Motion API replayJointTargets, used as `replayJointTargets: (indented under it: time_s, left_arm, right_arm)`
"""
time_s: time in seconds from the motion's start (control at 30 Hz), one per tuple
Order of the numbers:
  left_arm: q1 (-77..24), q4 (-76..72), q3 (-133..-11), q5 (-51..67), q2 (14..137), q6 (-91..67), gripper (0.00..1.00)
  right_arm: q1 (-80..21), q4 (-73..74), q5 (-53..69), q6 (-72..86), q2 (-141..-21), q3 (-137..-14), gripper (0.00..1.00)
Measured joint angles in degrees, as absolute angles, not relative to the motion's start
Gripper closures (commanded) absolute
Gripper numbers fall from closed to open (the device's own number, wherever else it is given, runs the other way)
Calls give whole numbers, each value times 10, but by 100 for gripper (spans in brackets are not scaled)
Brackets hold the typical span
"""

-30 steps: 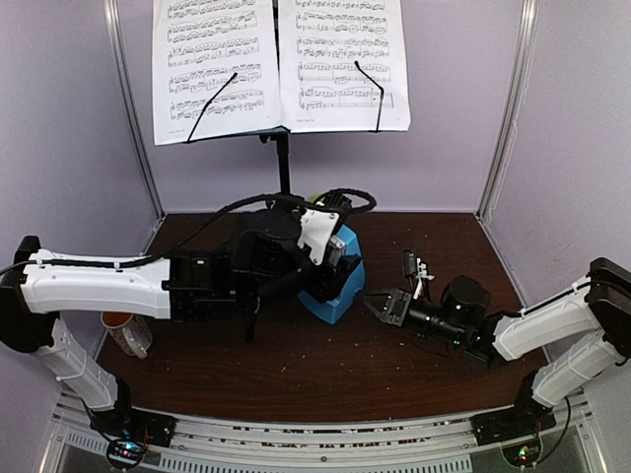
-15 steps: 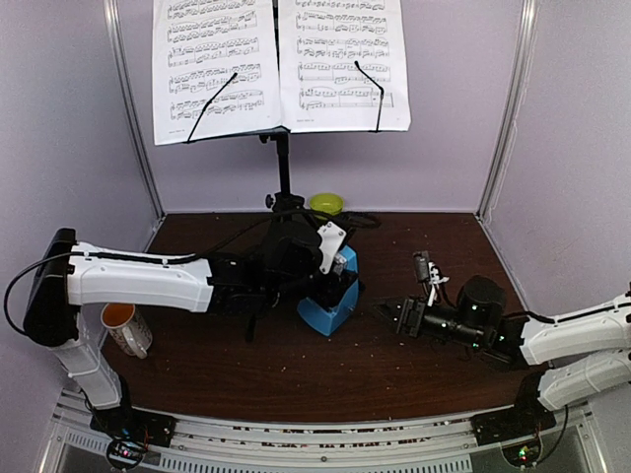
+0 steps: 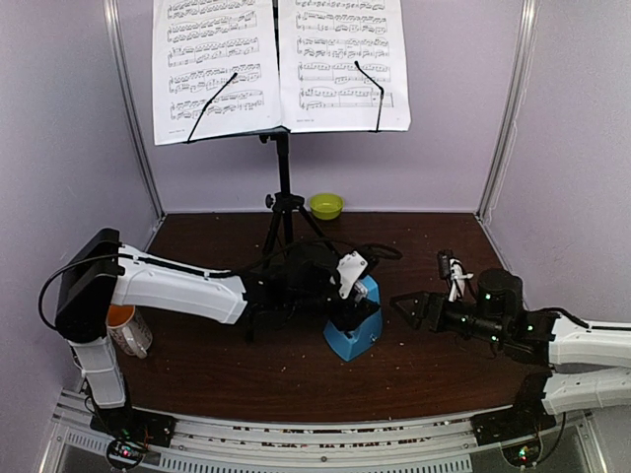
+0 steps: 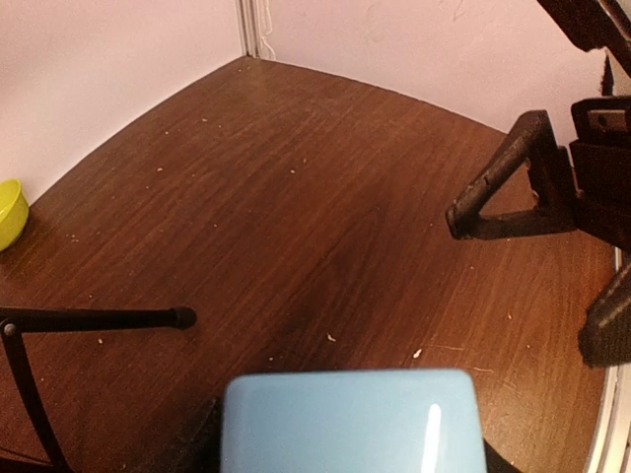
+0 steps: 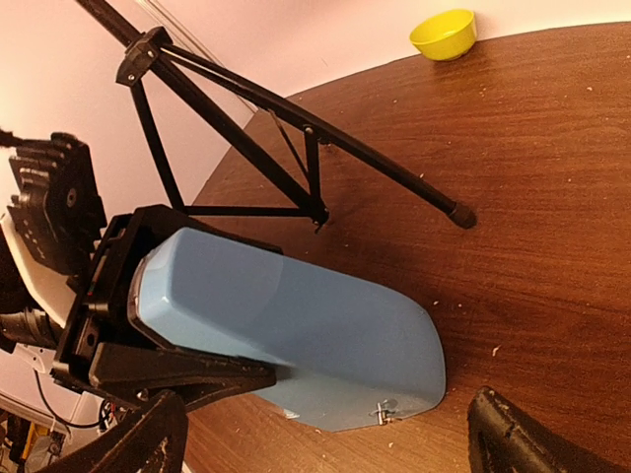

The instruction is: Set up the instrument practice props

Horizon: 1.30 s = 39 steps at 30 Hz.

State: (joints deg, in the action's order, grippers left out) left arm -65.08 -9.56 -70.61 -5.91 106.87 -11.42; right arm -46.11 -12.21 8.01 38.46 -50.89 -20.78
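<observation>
The small blue metronome [image 3: 353, 333] stands on the brown table right of centre, and my left gripper [image 3: 345, 299] is shut on its top. In the left wrist view its blue top [image 4: 347, 424] fills the bottom, with only dark finger edges showing beside it. My right gripper [image 3: 409, 307] hangs open just right of the metronome without touching it. In the right wrist view the metronome [image 5: 296, 335] lies ahead of my right gripper [image 5: 330, 443], with the black left gripper [image 5: 128, 325] clamped on it. The black music stand [image 3: 284, 168] stands at the back holding the sheet music [image 3: 212, 69].
The tripod legs [image 5: 296, 168] spread over the table just behind the metronome, one foot [image 4: 180, 317] close to it. A lime-green bowl [image 3: 326, 205] sits by the back wall. A white-and-orange mug [image 3: 126, 328] stands at the left, near the left arm's base. Walls close in three sides.
My left arm has carried the metronome to the right and toward the front. The right gripper has gone from shut to wide open and drawn back to the right.
</observation>
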Motion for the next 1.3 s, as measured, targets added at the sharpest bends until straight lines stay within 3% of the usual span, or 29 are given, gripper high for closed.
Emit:
replayJointTargets:
  time_s: [0.17, 0.27, 0.3, 0.53, 0.73, 0.97, 1.3]
  left_arm:
    - [-651, -101, -706, -34, 1071, -114, 27]
    - [-651, -107, -705, -25, 1068, -112, 4]
    - [-651, -110, -703, -24, 1065, -111, 3]
    - [-651, -125, -663, -23, 987, -110, 6]
    - [-650, -136, -595, -23, 910, -105, 19]
    - [-649, -135, -584, -23, 907, -104, 22]
    - [-633, -138, -600, -19, 948, -102, 38]
  right_arm:
    - [-440, -68, 100, 372, -505, -250, 0]
    - [-437, -47, 110, 362, -507, -282, 0]
    - [-436, -42, 112, 361, -509, -291, 0]
    - [-436, -4, 118, 351, -549, -359, 0]
    - [-436, 22, 120, 349, -587, -405, 0]
    - [-436, 31, 142, 361, -648, -433, 2]
    - [-436, 12, 170, 395, -702, -436, 5]
